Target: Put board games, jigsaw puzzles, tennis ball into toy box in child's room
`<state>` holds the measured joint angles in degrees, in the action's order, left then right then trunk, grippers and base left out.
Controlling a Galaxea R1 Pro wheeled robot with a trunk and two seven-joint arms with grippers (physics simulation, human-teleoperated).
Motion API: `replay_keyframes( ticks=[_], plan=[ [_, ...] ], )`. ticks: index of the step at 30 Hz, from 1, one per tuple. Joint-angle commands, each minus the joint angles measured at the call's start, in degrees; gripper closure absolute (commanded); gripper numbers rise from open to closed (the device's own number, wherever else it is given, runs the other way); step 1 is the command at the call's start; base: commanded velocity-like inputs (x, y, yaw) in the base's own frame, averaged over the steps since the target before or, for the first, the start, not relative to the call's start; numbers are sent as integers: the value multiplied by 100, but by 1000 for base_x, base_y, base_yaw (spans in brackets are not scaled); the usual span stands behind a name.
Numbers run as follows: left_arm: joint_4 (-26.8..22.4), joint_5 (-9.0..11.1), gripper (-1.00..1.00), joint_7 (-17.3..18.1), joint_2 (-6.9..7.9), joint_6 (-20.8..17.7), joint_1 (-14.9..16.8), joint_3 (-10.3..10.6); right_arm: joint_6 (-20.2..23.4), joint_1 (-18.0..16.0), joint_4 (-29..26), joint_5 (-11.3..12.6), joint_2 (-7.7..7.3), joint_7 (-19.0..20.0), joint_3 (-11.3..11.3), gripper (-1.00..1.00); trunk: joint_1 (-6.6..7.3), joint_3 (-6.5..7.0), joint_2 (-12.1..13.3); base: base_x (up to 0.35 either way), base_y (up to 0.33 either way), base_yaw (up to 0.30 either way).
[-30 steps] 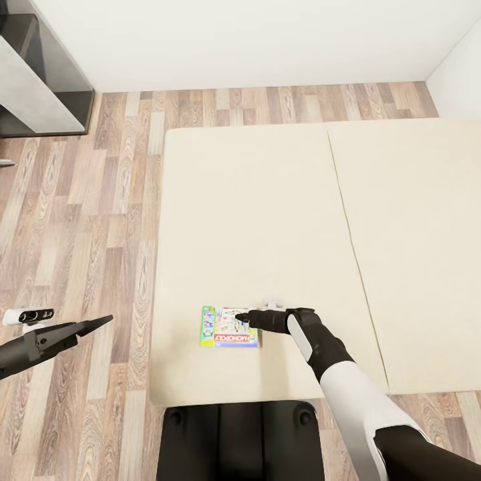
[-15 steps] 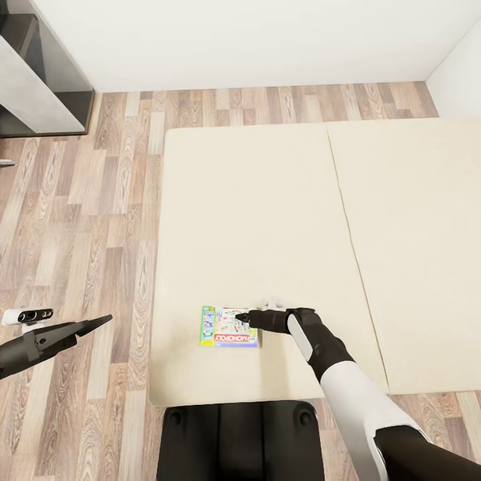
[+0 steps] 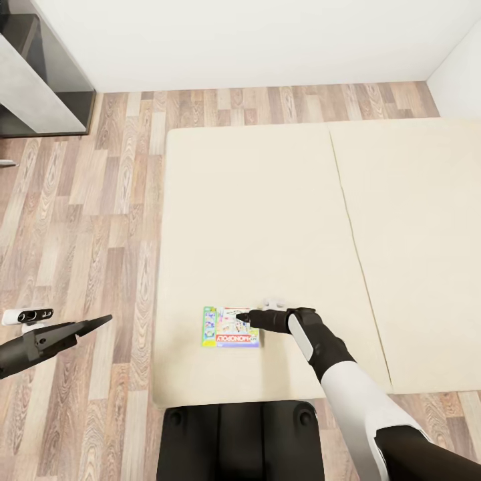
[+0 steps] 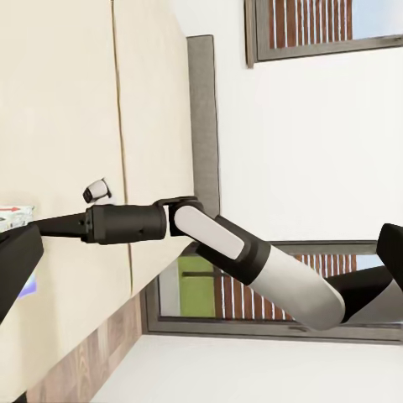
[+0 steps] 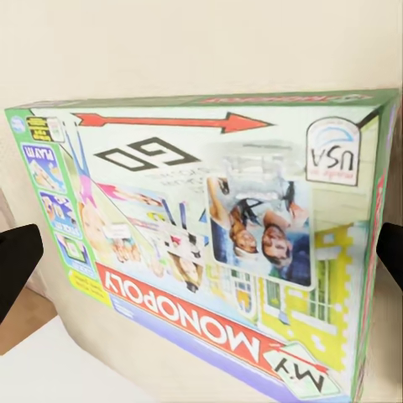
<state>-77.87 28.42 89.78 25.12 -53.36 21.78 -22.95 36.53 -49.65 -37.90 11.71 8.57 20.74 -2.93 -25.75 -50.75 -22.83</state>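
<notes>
One board game, a white-green Monopoly box with a red strip, lies flat on the beige bed near its front edge. My right gripper is low at the box's right end and open. In the right wrist view the board game spans the gap between the two dark fingertips, which stand wide at either side. My left gripper hangs over the wood floor left of the bed, away from the box, with nothing in it; its fingers are spread. The table and toy box are out of view.
Wood-plank floor runs along the bed's left side and far end. A dark cabinet with a grey top stands at the far left by the white wall. My black base touches the bed's front edge. A dark grey headboard shows.
</notes>
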Motion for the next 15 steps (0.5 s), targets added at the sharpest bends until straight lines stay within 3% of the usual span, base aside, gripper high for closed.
replay_keyframes(
  ticks=[1,9,15],
  plan=[
    [0,-3,-100,22,2,-61,2,1,30,-1,-6,33,-2,-9,-5,-100,-3,-6,-9,0,107,0],
    [0,0,-100,22,5,-61,-9,-79,137,51,81,81,21,-18,-198,-100,-3,-6,-9,0,29,0],
    [0,5,-100,22,65,-61,-14,-74,113,58,94,16,33,-28,-34,-100,-3,-6,-9,0,0,0]
  ],
)
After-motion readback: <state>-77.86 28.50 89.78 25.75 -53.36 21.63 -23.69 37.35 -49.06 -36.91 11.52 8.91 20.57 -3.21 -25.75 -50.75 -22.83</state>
